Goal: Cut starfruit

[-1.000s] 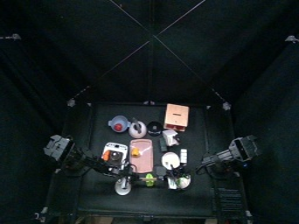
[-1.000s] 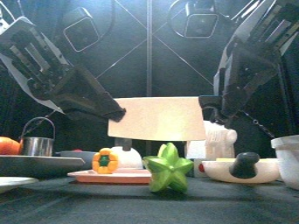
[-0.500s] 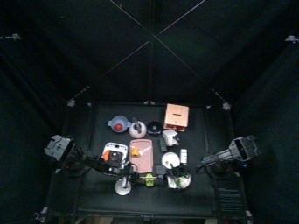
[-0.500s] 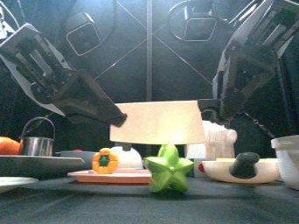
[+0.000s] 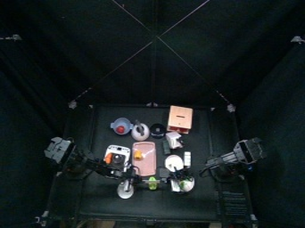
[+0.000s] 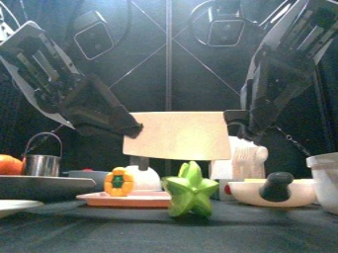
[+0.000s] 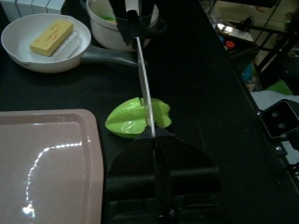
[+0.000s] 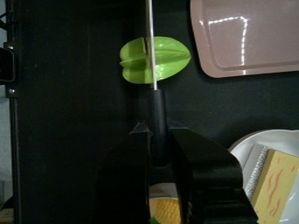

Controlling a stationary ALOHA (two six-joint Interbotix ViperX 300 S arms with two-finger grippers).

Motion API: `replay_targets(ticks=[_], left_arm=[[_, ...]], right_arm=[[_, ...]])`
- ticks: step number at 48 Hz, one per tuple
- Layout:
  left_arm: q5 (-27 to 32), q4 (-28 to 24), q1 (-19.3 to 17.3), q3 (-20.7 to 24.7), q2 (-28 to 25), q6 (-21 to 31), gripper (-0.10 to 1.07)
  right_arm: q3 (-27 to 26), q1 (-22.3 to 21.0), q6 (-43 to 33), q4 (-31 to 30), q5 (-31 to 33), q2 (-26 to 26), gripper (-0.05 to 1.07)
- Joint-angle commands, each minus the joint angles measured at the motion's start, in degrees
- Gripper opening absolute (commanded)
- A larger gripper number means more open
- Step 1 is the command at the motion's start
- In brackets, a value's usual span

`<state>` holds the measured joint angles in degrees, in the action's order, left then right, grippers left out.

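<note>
The yellow-green starfruit (image 6: 192,190) stands on the black table at the front edge, just off the pink board (image 6: 126,199). It also shows in the top view (image 5: 152,183). My left gripper (image 6: 133,126) and right gripper (image 6: 234,121) each grip one end of a broad, pale flat blade (image 6: 176,135), held level just above the fruit. In the left wrist view the blade (image 7: 142,79) runs edge-on from my gripper (image 7: 156,150) across the starfruit (image 7: 131,116). In the right wrist view the blade (image 8: 153,44) crosses the starfruit (image 8: 172,58) beyond my gripper (image 8: 156,131).
A small orange and green piece (image 6: 119,181) lies on the board. A metal cup (image 6: 43,163) and a dark dish (image 6: 40,186) stand at the left. A white bowl (image 6: 271,191) and a white cup (image 6: 326,178) stand at the right. A bowl with a yellow block (image 7: 47,39) is near the fruit.
The blade and both grippers have hardly moved. The starfruit has not moved.
</note>
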<state>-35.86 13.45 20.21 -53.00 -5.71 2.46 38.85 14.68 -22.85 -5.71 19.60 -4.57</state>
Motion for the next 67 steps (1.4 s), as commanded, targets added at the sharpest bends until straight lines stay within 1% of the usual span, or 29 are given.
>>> replay_targets(ticks=[1,11,24,43,67], left_arm=[[-0.2,-0.2,0.7,0.6,0.4,0.1,0.26],[-0.2,-0.1,0.8,1.1,-1.1,0.1,0.26],[-0.2,-0.1,0.8,1.1,-1.5,0.1,0.26],[0.0,0.3,0.8,2.5,-5.0,0.3,0.26],[0.2,0.4,0.8,2.5,-5.7,0.3,0.26]], right_arm=[[-0.5,0.0,0.1,0.1,-0.1,-1.1,0.37],[-0.5,0.1,0.1,0.2,-0.1,-0.6,0.37],[-0.4,0.1,0.1,0.8,-0.2,0.4,0.37],[-0.7,0.1,0.1,1.9,-0.4,2.7,0.37],[-0.7,0.1,0.1,2.1,-1.3,4.0,0.37]])
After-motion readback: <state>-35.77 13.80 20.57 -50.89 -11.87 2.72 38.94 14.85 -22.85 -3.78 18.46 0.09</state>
